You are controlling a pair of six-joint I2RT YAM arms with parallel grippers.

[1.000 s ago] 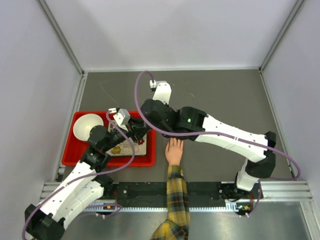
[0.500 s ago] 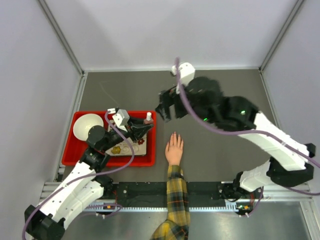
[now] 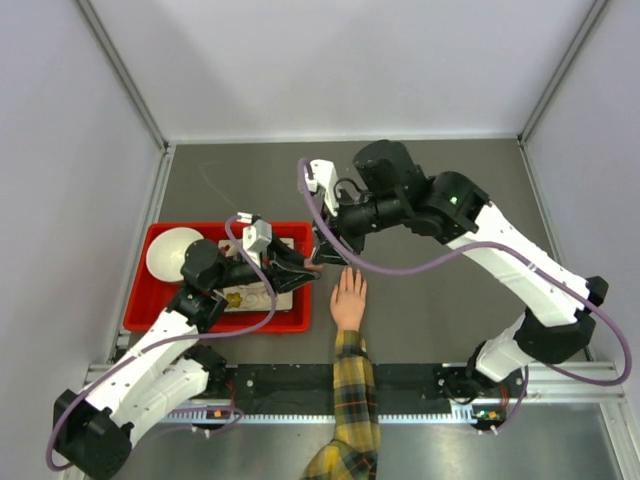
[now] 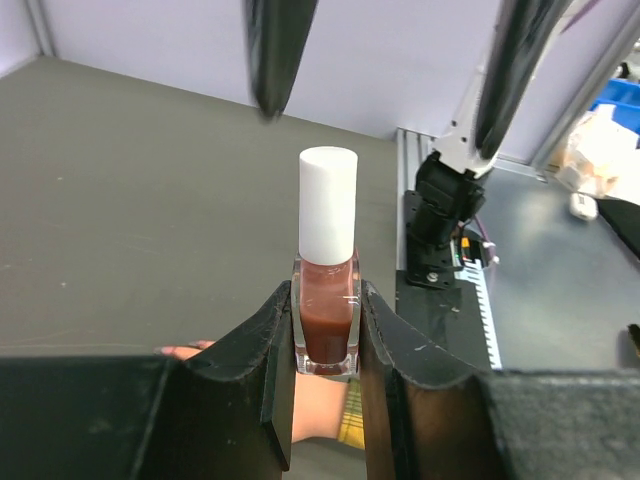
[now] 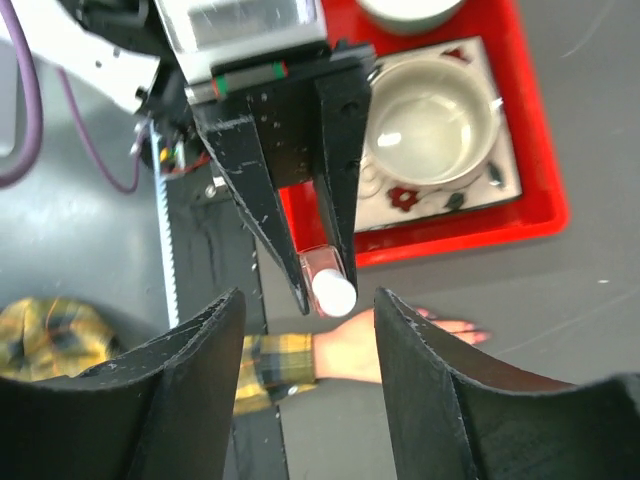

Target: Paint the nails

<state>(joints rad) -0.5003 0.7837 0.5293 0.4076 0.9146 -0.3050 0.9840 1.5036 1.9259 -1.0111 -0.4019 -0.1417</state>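
A small bottle of dark red nail polish [image 4: 327, 310] with a white cap [image 4: 328, 205] stands upright between the fingers of my left gripper [image 4: 327, 300], which is shut on its glass body. My left gripper [image 3: 305, 265] holds it just past the red tray's right edge. My right gripper [image 5: 310, 300] is open above it, its fingers either side of the cap [image 5: 333, 292] without touching. Under the bottle a hand [image 3: 348, 298] in a yellow plaid sleeve [image 3: 350, 400] lies flat. The nails [image 5: 478, 335] show as tiny pinkish tips.
The red tray [image 3: 150, 310] sits at the left and holds a white bowl [image 3: 175, 252]. A glass bowl [image 5: 430, 120] rests on a patterned tile [image 5: 400, 200] in it. A black rail [image 3: 280, 380] runs along the table's near edge.
My right arm swung away toward the back, opened, then came back down over the bottle. My left arm carried the bottle rightward out of the tray toward the hand.
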